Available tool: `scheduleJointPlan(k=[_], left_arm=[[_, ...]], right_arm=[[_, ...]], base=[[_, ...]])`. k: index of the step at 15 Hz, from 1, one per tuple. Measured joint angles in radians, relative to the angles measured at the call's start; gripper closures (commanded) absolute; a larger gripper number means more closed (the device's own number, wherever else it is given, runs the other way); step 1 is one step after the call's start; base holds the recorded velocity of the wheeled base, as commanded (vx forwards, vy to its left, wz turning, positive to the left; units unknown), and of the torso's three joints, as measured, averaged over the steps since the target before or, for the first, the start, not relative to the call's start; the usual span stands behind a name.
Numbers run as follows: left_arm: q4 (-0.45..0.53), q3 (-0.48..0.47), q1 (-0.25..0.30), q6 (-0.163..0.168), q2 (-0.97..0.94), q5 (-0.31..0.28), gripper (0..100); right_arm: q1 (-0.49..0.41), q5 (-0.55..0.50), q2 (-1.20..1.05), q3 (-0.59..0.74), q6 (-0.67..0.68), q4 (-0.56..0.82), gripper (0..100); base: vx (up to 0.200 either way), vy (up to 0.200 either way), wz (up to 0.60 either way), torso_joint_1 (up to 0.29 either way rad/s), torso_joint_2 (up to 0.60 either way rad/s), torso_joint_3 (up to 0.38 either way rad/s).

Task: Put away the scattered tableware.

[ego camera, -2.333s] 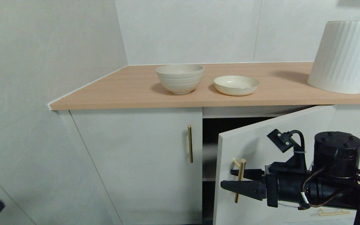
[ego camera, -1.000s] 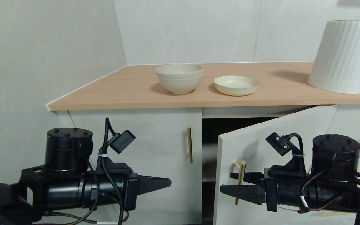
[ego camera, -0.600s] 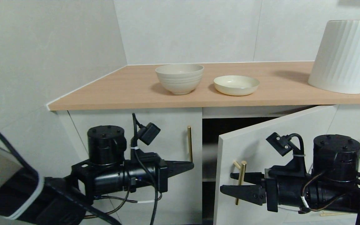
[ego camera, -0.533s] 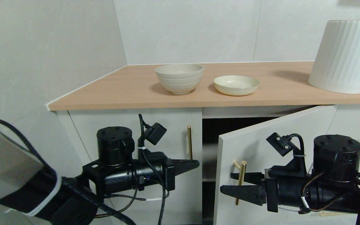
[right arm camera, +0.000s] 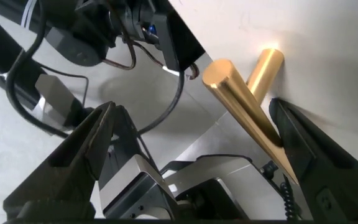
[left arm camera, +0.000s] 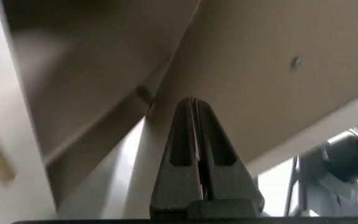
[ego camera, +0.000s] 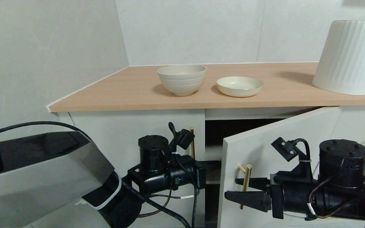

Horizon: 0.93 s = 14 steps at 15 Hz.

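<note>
Facing a pale tiled corner and a wooden countertop [ego camera: 122,95], and spotting the tableware up there: ribbed bowl [ego camera: 182,79] and shallow dish [ego camera: 240,86] sitting just beside each other, not touching, set back from the front edge and well apart from the white fluted container [ego camera: 348,57] at the right. Working lower down, though, on getting the cupboard open. Straddling the gold handle [ego camera: 244,185] of the ajar right door [ego camera: 265,142] with the right gripper [ego camera: 230,187], fingers spread wide, one either side of the bar, not clamping it. Poking the left gripper [left arm camera: 192,102], fingers pressed flat together and holding nothing, into the dark gap beside the closed left door [ego camera: 131,142].

Judging the opening as barely begun. Doing it well probably meaning closing on the bar, or hooking it, then pulling along the hinge's arc rather than straight back, while using the left tips for nudging the door's inner face outward. Watching the door's free edge: likely sweeping out towards the right arm itself, so needing that arm backing off with it. Minding the countertop lip overhanging above and the wall [ego camera: 43,63] crowding the left side.
</note>
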Motion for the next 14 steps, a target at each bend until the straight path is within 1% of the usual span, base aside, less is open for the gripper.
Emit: scheduleJointPlan(k=[1, 3, 4, 6, 7, 11, 14], left_arm=[[-0.046, -0.006, -0.005, -0.016, 0.017, 0.008, 100], [-0.083, -0.012, -0.027, -0.060, 0.047, 0.010, 100], [-0.086, -0.018, -0.034, -0.067, 0.057, 0.010, 100], [-0.074, -0.037, -0.051, -0.069, 0.069, 0.007, 100], [-0.069, -0.044, -0.057, -0.069, 0.071, 0.005, 100], [-0.068, -0.064, -0.074, -0.069, 0.070, 0.005, 100], [-0.025, -0.066, -0.093, -0.070, 0.056, 0.005, 100]], right_arm=[[-0.002, -0.021, -0.005, 0.005, -0.001, 0.002, 0], [-0.017, -0.049, -0.019, 0.019, -0.024, 0.001, 0], [-0.028, -0.064, -0.026, 0.029, -0.048, 0.001, 0], [-0.055, -0.126, -0.042, 0.068, -0.080, 0.001, 0], [-0.064, -0.134, -0.056, 0.090, -0.083, 0.001, 0], [-0.073, -0.137, -0.151, 0.220, -0.086, 0.017, 0], [-0.070, -0.136, -0.209, 0.288, -0.087, 0.018, 0]], base=[[0.000, 0.000, 0.00, 0.000, 0.00, 0.000], [0.000, 0.000, 0.00, 0.000, 0.00, 0.000], [0.000, 0.000, 0.00, 0.000, 0.00, 0.000], [0.000, 0.000, 0.00, 0.000, 0.00, 0.000], [0.000, 0.000, 0.00, 0.000, 0.00, 0.000], [0.000, 0.000, 0.00, 0.000, 0.00, 0.000], [0.000, 0.000, 0.00, 0.000, 0.00, 0.000]])
